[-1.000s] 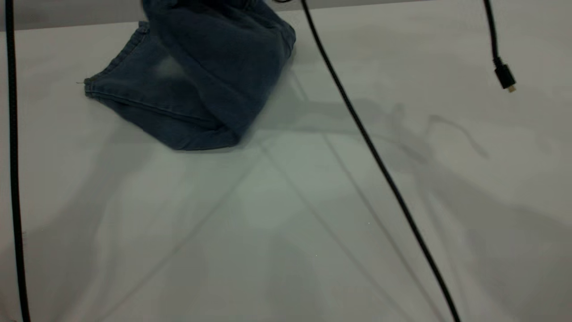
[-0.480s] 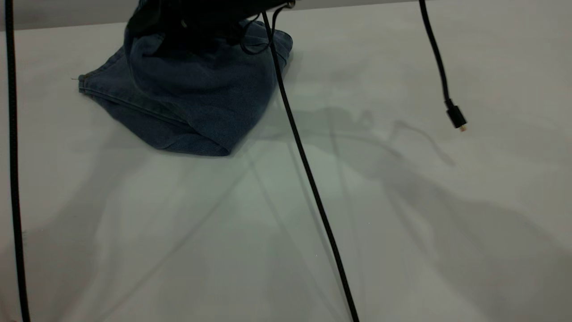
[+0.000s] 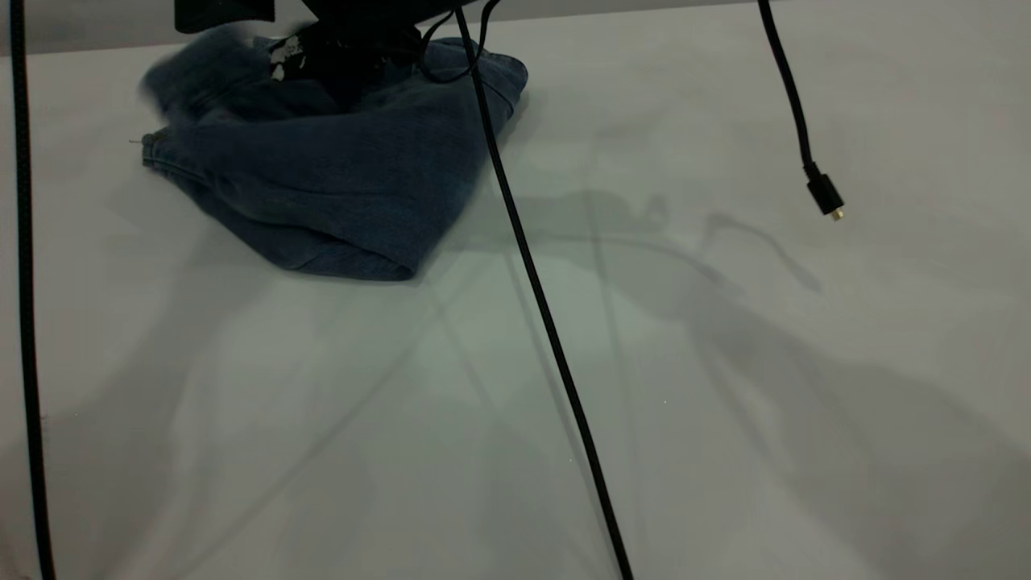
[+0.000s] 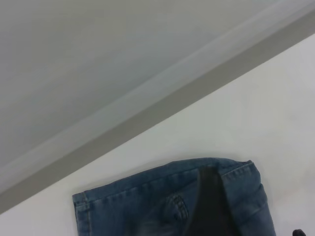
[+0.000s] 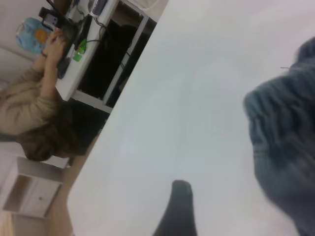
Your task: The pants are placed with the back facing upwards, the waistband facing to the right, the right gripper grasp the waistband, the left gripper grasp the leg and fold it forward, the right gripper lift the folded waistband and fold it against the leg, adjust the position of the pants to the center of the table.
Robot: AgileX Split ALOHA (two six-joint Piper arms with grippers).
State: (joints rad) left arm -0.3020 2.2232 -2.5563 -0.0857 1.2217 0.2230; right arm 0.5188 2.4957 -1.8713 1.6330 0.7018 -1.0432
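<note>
White table [image 3: 725,387] fills the room view; the pants [image 3: 338,185] sit bunched at its far-left corner, well off centre.

They're folded over: a thick doubled edge faces the near side, a stitched hem [image 3: 161,157] pokes out on the left. The gathered waistband [image 5: 275,105] looks to be the blurred lump at the top, lifted and swinging over the pile.

Right gripper [image 3: 338,60] is right on top of the heap, dark body pressed into the cloth. Fingers are buried there, so I can't tell if they're clamped or spread. One dark finger [image 5: 179,206] shows in the wrist view, denim just beside it, not clearly pinched. My read: it's carrying the waistband over to lay it on the leg.

Left gripper shows as a dark, blurred finger in its wrist view; its camera looks down on the flat part of the pants [image 4: 172,201].

Versus half a second ago: the top-left flap has moved down and left, the hem stayed put, and the loose cable plug [image 3: 826,197] hanging above the table has risen slightly.

A person [image 5: 39,113] sits at a desk beyond the table.
</note>
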